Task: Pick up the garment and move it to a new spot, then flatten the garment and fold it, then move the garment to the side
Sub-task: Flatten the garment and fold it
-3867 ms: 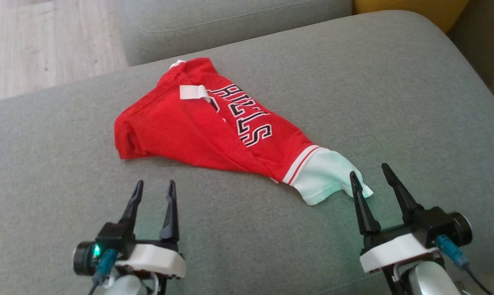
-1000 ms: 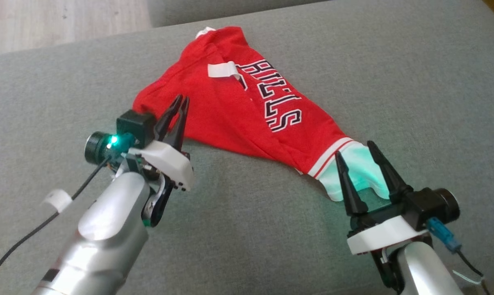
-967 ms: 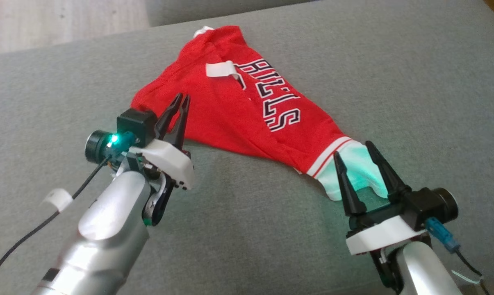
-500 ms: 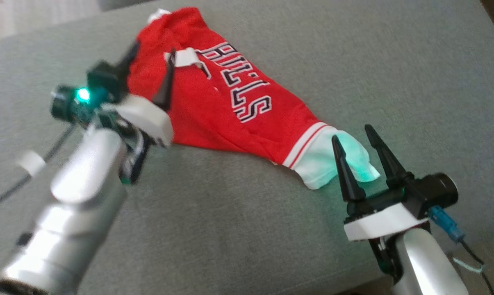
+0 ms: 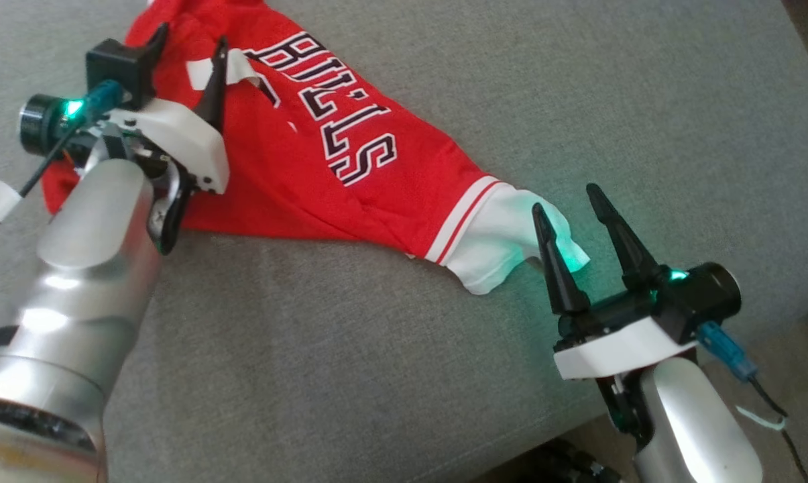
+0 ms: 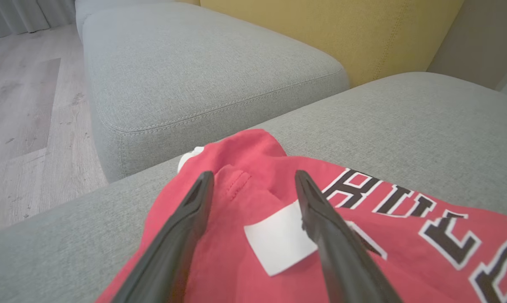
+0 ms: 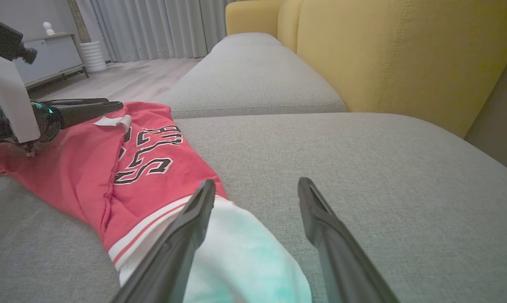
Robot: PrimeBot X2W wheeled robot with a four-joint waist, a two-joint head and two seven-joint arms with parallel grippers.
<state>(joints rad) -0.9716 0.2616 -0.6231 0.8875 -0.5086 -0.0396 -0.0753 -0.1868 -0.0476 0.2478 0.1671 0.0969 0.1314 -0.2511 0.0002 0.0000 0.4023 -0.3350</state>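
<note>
My left gripper (image 5: 192, 35) and right gripper (image 5: 564, 197), both spread wide, holding nothing.
The red garment (image 5: 350, 168) lies on the grey cushion (image 5: 444, 349), running from eleven o'clock to four o'clock in my head view. My left fingers hang over its white label (image 6: 280, 242) at ten, and my right fingers sit at its white end at four.

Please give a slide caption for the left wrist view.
Open left gripper over crumpled red lettered jersey on grey sofa cushion.
</note>
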